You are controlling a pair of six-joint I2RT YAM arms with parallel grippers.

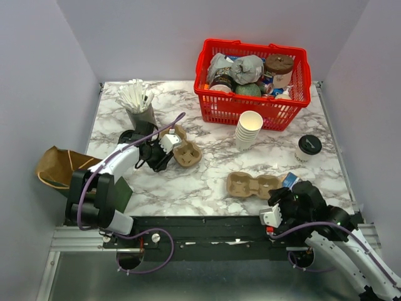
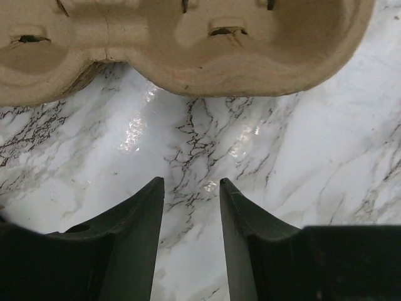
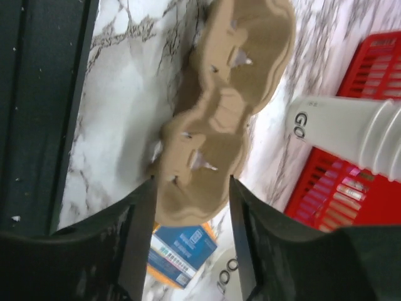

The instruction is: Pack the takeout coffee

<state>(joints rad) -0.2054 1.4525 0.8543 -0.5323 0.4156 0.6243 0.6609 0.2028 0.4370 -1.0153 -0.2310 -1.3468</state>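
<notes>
As far as the views allow a judgement, the packing is reckoned barely begun: no cup is seated in either carrier.

- The lidded coffee cup [image 1: 308, 147] is seen upright on the marble table [image 1: 207, 188], near the right edge and well apart from both grippers.
- The right carrier [image 1: 254, 185] is laid flat ahead of the right arm, its wells empty.
- The left carrier [image 1: 187, 150] is laid by the left arm's wrist, also empty.
- The brown paper bag [image 1: 56, 164] is noted off the table's left edge; nothing is seen in it.

Left gripper [image 2: 191, 183]: the jaws are held moderately apart over bare marble with nothing between them. The left carrier's rim is just beyond the tips and is not touched.

Right gripper [image 3: 191, 182]: the jaws are spread and the near end of the right carrier is seen in the gap. Whether the fingers press on it cannot be told.

Left to do, by judgement: the coffee is to be set into a carrier well, and the loaded carrier is probably to be bagged.

Hidden or doubtful:
- Most of the bag's interior is hidden from the overhead camera.
- Whether the left carrier is one piece or several nested cannot be told.
- The stack of empty cups [image 1: 249, 130] is stood just in front of the red basket [image 1: 250, 110], whose jumbled contents are not identified.
- A blue packet [image 1: 290, 180] is partly covered beside the right carrier, and its print cannot be read.
</notes>
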